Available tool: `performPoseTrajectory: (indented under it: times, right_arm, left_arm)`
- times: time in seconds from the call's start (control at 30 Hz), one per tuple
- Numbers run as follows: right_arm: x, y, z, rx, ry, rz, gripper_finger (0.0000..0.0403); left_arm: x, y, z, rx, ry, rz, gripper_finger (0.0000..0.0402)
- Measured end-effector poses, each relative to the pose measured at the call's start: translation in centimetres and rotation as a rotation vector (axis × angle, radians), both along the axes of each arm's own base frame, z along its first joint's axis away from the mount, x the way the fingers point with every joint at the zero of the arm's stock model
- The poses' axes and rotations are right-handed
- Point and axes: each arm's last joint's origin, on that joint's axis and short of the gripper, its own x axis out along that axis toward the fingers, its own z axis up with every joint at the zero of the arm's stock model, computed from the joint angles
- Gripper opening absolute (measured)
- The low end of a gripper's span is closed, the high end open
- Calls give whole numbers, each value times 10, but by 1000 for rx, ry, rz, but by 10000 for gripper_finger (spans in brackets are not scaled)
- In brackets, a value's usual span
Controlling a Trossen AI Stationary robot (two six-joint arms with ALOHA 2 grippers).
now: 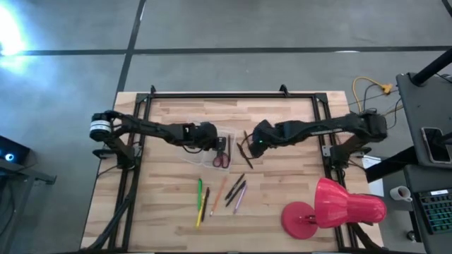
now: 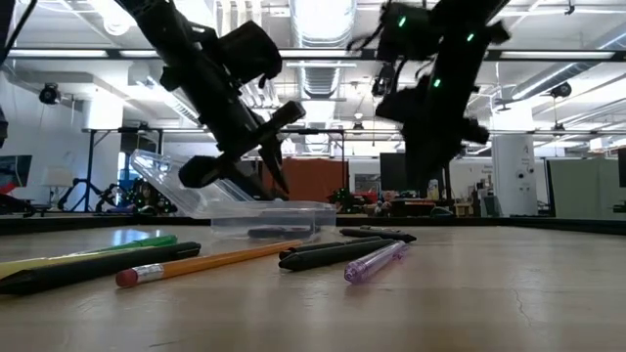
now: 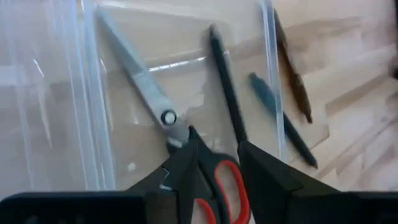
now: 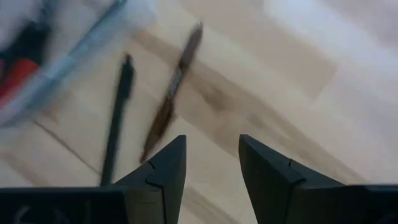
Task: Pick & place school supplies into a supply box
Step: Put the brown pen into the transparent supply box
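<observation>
The clear supply box (image 1: 205, 156) lies at the table's middle. In it are the red-handled scissors (image 1: 222, 154) and a black pen (image 3: 225, 87). My left gripper (image 3: 217, 168) is open low over the box, one finger on each side of the scissors' red handle (image 3: 227, 180). In the low view the box (image 2: 245, 207) sits flat, its open lid slanting up at the left. My right gripper (image 4: 211, 155) is open and empty above the table, right of the box. It is over a brown pen (image 4: 174, 93) and a black pen (image 4: 118, 112) that lie on the wood. My left gripper points down into the box, its fingers (image 3: 186, 165) on either side of the scissors' red handle. The scissors lie flat on the box floor. I cannot tell whether the fingers touch them.
Several loose pens and pencils lie nearer the front edge: green (image 1: 200, 189), yellow (image 1: 199, 215), orange (image 1: 217, 196), black (image 1: 235, 190) and purple (image 1: 240, 200). A big red lamp (image 1: 339, 208) stands at the front right. A black frame (image 1: 233, 95) borders the table.
</observation>
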Motion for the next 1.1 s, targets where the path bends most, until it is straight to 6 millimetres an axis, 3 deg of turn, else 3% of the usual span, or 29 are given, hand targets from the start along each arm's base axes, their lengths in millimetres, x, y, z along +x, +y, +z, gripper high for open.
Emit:
performPoseTrajectory:
  times: [0.13,0.33,0.63,0.77,0.93,1.1]
  right_arm:
    - [22,-7,-21,29,71,-14,139]
    - [55,-14,-35,65,89,-11,139]
    - [69,-31,-73,125,189,-16,138]
    - [71,-37,-85,142,226,6,116]
    - [70,-38,-83,127,236,20,29]
    - [60,-36,-61,158,217,28,16]
  left_arm:
    - [-6,-1,19,22,-53,-33,120]
    - [-29,-5,54,146,-81,-132,122]
    - [-65,-11,81,197,-132,-130,122]
    - [-75,-13,85,216,-155,-140,122]
    - [-87,-16,85,256,-161,-189,123]
    - [-98,-24,85,217,-170,-243,123]
